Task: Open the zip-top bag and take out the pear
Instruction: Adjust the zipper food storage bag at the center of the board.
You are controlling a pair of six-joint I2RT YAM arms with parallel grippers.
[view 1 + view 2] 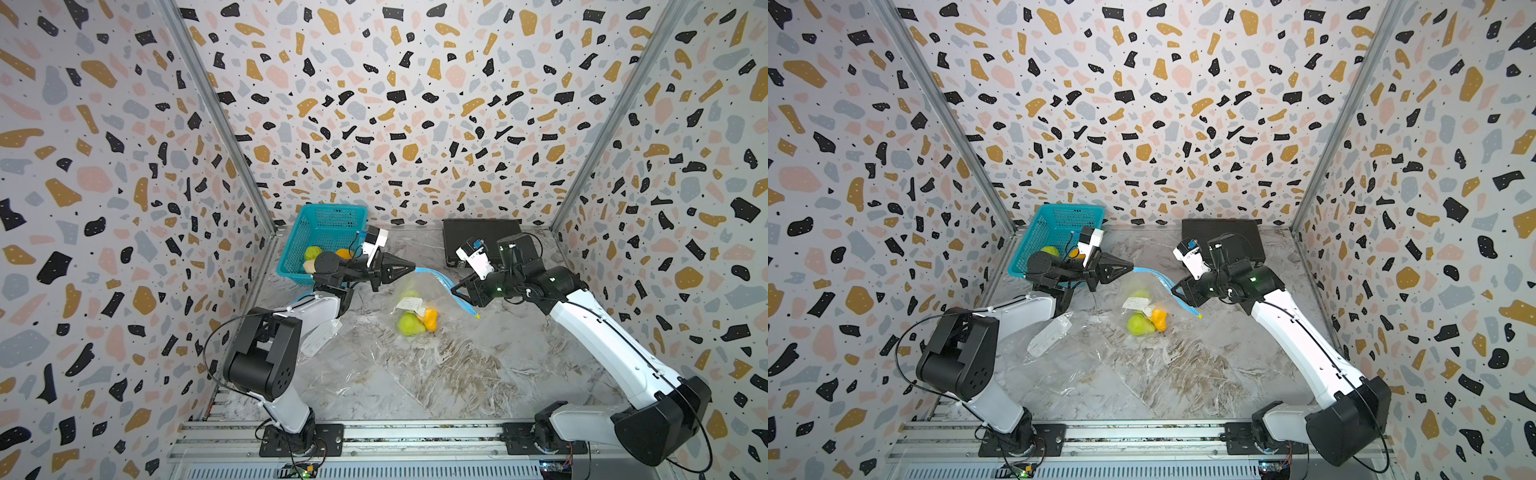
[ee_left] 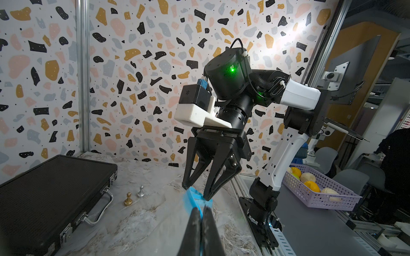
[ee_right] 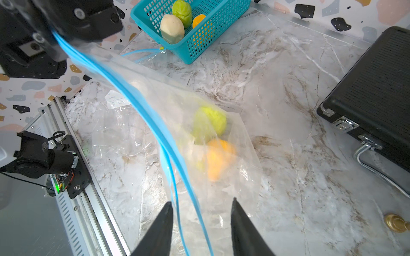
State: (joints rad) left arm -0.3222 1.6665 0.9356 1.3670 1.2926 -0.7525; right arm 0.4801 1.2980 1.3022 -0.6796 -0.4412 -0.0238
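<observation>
Right wrist view: above the marble counter [image 3: 299, 93], the zip-top bag [image 3: 173, 93] hangs lifted by its blue zip strip [image 3: 142, 104], probably so the mouth can be pulled apart. The left gripper [image 2: 200, 221] jaws pinch one end of the strip. The right gripper [image 3: 200, 202] jaws stand apart, straddling it. The pear [image 3: 210, 122] sits low inside the bag, blurred by plastic. Whether the zip is parted is unclear.

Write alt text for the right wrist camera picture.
A clear zip-top bag is held up by its blue zip strip in the left tool, a green pear and orange fruit inside. The right tool stands open astride the strip.
</observation>
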